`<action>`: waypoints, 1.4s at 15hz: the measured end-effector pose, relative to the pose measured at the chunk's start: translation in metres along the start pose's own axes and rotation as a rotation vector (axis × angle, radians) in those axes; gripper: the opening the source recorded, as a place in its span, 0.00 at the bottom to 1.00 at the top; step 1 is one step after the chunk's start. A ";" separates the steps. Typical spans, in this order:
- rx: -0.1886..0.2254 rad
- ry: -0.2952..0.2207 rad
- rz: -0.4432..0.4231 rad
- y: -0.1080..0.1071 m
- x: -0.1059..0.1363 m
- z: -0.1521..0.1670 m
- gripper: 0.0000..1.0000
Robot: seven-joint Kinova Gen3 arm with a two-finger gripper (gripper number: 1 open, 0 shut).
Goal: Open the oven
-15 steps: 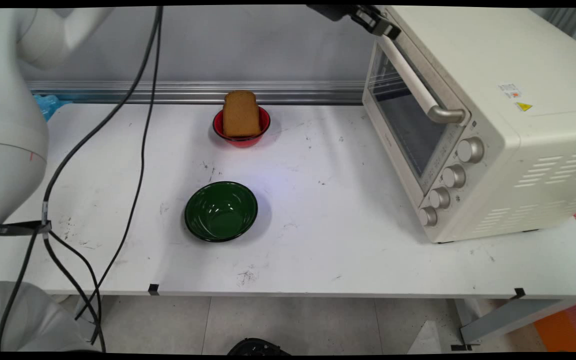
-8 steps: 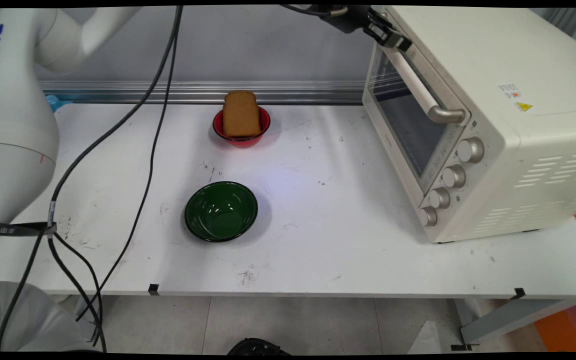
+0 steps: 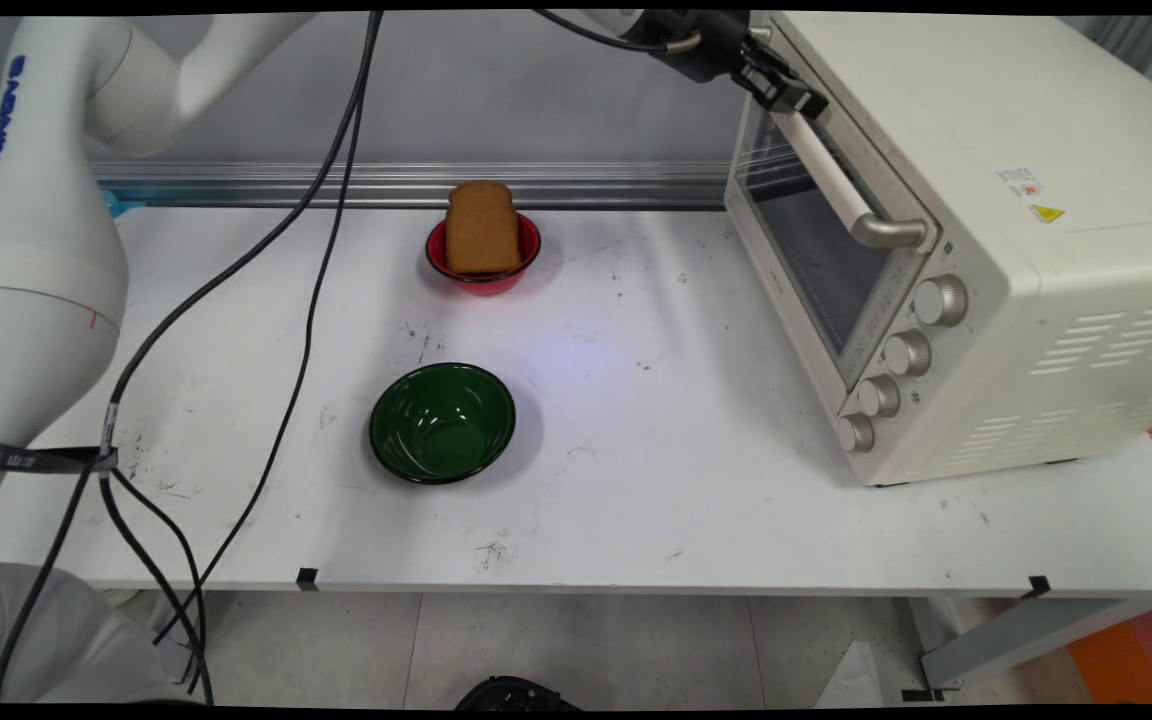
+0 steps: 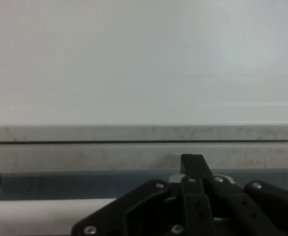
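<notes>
My black gripper (image 3: pixel 794 97) is at the top far end of the cream toaster oven's (image 3: pixel 986 230) door handle (image 3: pixel 841 185), high at the back right of the table. In the hand view the gripper (image 4: pixel 193 161) is shut, its fingertips (image 4: pixel 192 164) pressed together with nothing between them. They reach past the pale handle bar (image 4: pixel 40 216) toward the door's top strip (image 4: pixel 84 156). The oven's flat top fills the upper part of that view. The glass door (image 3: pixel 806 240) looks closed.
A red bowl (image 3: pixel 528 250) with a brown slice of bread (image 3: pixel 482 228) leaning in it stands at the back middle. An empty green bowl (image 3: pixel 442 422) sits nearer the front. Black cables (image 3: pixel 306 300) hang over the table's left side. Several knobs (image 3: pixel 906 352) line the oven's front.
The gripper has come down and to the right from the top edge, onto the upper end of the oven door handle. Bowls, bread and oven have stayed put.
</notes>
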 end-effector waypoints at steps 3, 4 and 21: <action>-0.004 -0.010 0.008 0.001 -0.004 -0.003 0.00; -0.004 -0.012 0.010 0.002 -0.005 -0.005 0.00; -0.006 -0.085 0.000 0.022 -0.031 -0.056 0.00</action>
